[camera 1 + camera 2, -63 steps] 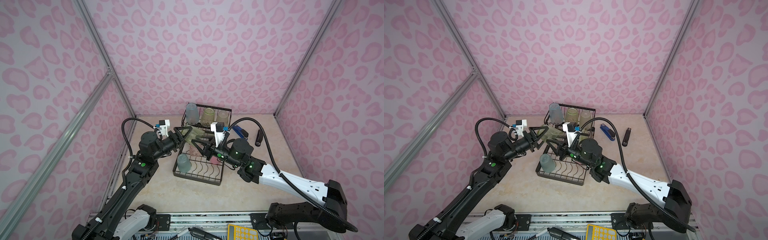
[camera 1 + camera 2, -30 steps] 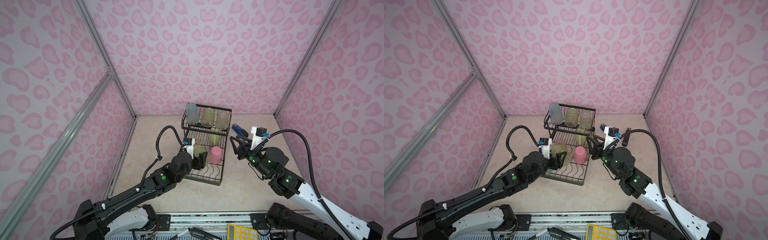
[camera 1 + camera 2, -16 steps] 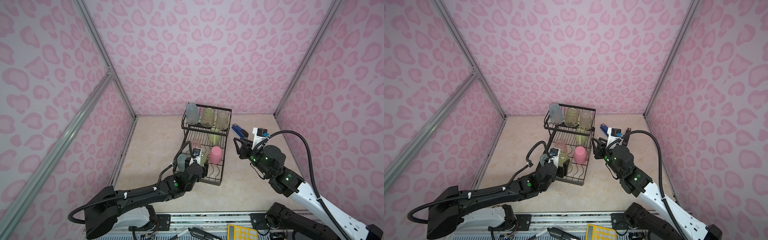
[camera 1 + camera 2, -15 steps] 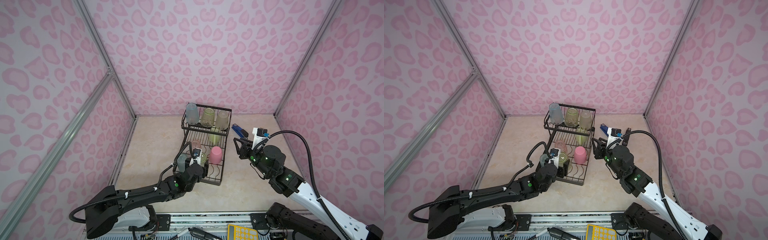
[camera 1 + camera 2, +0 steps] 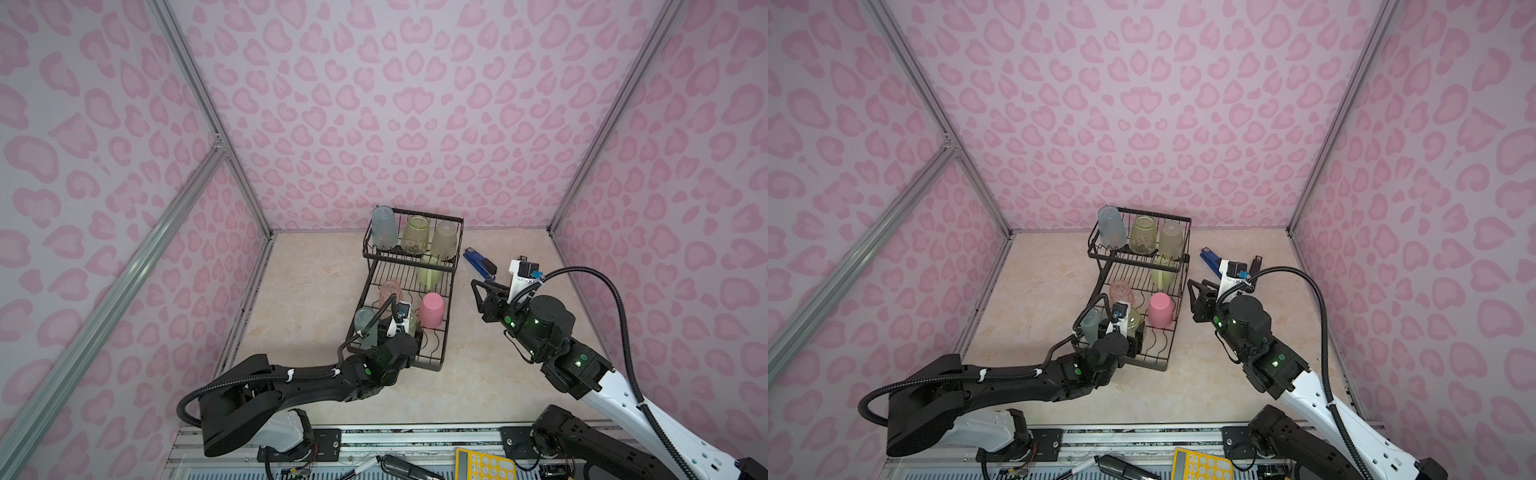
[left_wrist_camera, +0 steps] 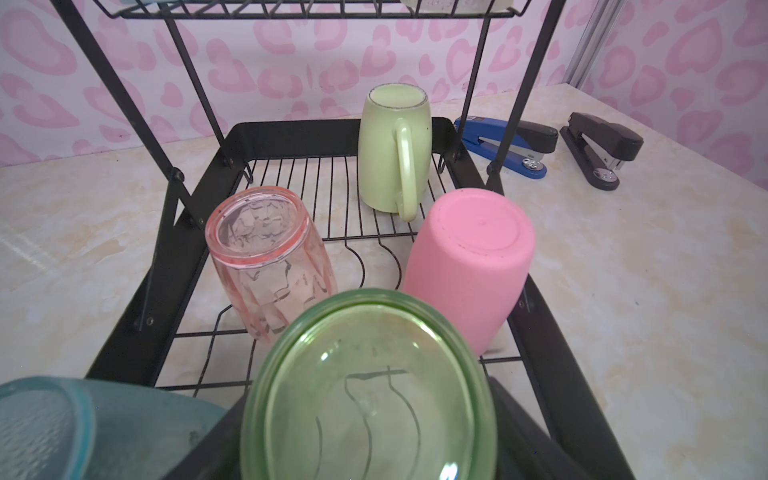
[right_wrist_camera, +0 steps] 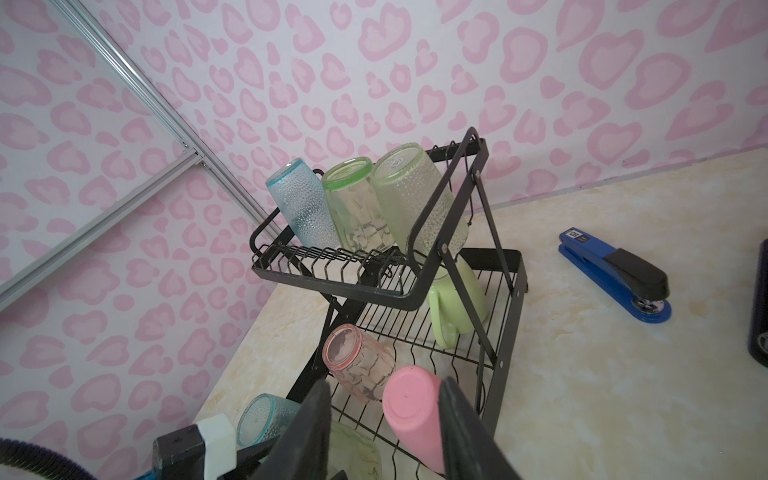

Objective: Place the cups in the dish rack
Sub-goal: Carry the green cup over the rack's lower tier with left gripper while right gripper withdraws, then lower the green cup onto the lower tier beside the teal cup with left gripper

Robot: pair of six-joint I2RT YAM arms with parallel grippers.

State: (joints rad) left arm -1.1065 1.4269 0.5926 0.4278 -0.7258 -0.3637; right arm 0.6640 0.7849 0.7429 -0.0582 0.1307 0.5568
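Note:
The black wire dish rack stands mid-table. In its raised basket are a blue cup, a green one and a beige one. On the lower tray stand a pale-green mug, a clear pink cup, a solid pink cup and a teal cup, all upside down. At the tray's front my left gripper is shut on a green cup, upside down above the wires. My right gripper hangs open right of the rack, holding nothing.
A blue stapler and a black stapler lie on the table right of the rack, behind my right gripper. A yellow calculator sits on the front rail. Pink patterned walls close in three sides.
Over the last second my left arm sank low and brought the green cup down toward the tray's front. It has kept moving for the last half second. The right gripper barely shifted.

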